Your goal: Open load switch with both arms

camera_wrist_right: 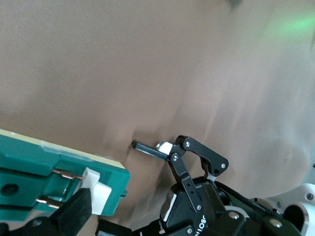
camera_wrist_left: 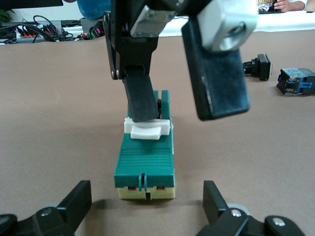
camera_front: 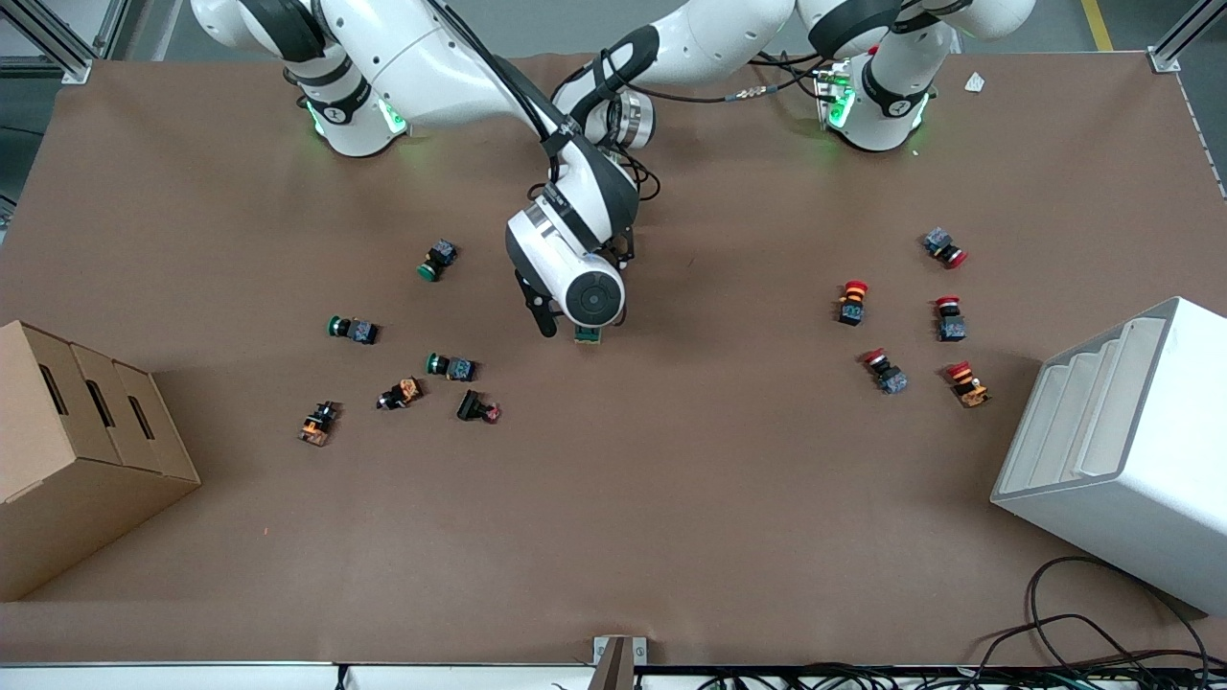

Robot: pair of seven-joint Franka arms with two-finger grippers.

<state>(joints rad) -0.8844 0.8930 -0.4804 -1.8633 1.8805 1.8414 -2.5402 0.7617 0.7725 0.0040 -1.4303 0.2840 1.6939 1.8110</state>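
Note:
The load switch (camera_wrist_left: 145,155) is a dark green block with a cream end, lying flat on the brown table near its middle; only its end (camera_front: 588,333) peeks out under the right arm's hand. Its white lever (camera_wrist_left: 146,129) sits on top. My right gripper (camera_front: 566,326) hangs open over the switch. One of its fingers (camera_wrist_left: 140,98) rests on the lever and the other (camera_wrist_left: 216,83) is off to the side in the air. My left gripper (camera_wrist_left: 146,206) is low at the table, open, with its fingers on either side of the switch's cream end and not touching it. In the front view it is hidden under the right arm.
Green and orange push buttons (camera_front: 451,367) lie scattered toward the right arm's end, and red ones (camera_front: 853,302) toward the left arm's end. A cardboard box (camera_front: 86,450) stands at the right arm's end. A white bin (camera_front: 1122,450) stands at the left arm's end.

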